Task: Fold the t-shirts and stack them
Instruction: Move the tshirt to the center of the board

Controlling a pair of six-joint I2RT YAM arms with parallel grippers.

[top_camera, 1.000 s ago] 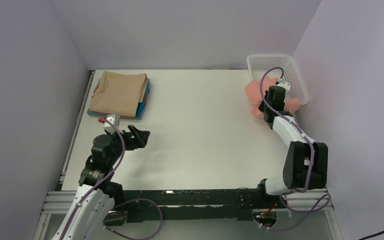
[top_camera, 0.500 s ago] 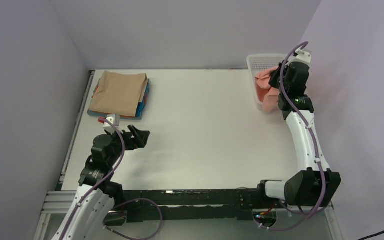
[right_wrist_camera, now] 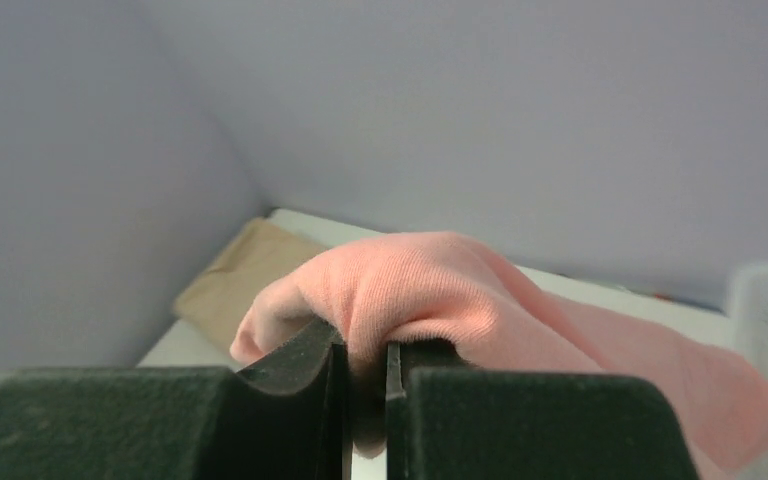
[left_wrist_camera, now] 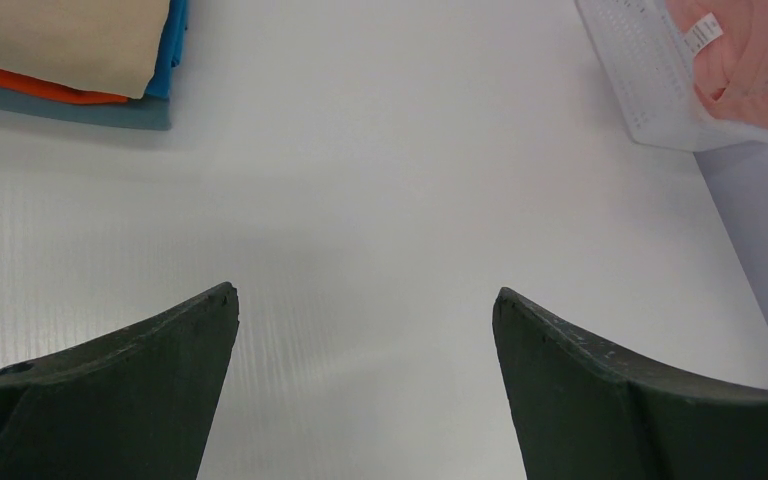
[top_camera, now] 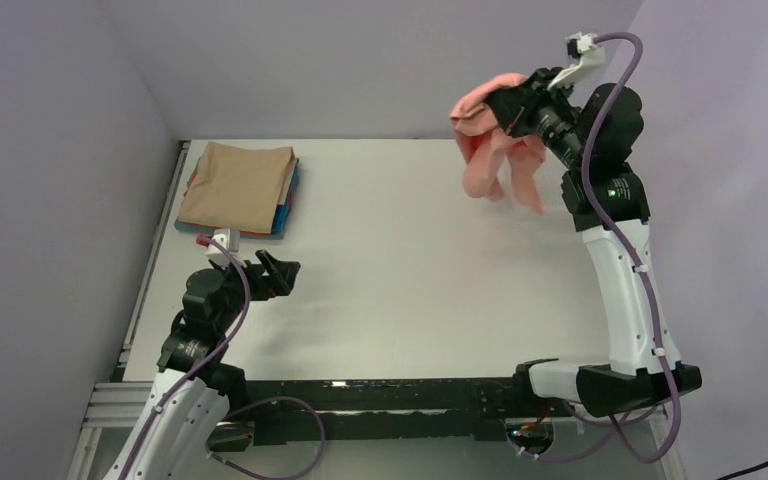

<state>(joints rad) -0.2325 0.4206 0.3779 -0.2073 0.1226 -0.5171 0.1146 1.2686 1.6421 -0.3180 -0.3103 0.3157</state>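
The right gripper (top_camera: 507, 106) is up high over the far right corner of the surface (top_camera: 400, 260), its jaws almost closed and pinching a bunched fold of the salmon-pink t-shirt (top_camera: 487, 150). In the right wrist view the cloth bulges up over the 2 dark fingers (right_wrist_camera: 290, 380) that clamp it. The rest of the shirt hangs loose below the grip in 2 drooping ends. From the left wrist view it dangles right at the white mesh basket (left_wrist_camera: 650, 80) in that corner, with a small white label showing on the cloth; whether it touches the basket I can't tell. The left gripper (top_camera: 282, 268) sits low over the near left of the surface, jaws spread as wide as they go and holding nothing, pointed across the bare white top. Over in the far left corner lies the folded stack — the tan t-shirt (top_camera: 238, 185) flat on top, with the edges of a blue t-shirt (left_wrist_camera: 175, 45), an orange-red t-shirt (left_wrist_camera: 40, 88) and a grey-blue layer (left_wrist_camera: 60, 110) peeking out underneath, well apart from both grippers.
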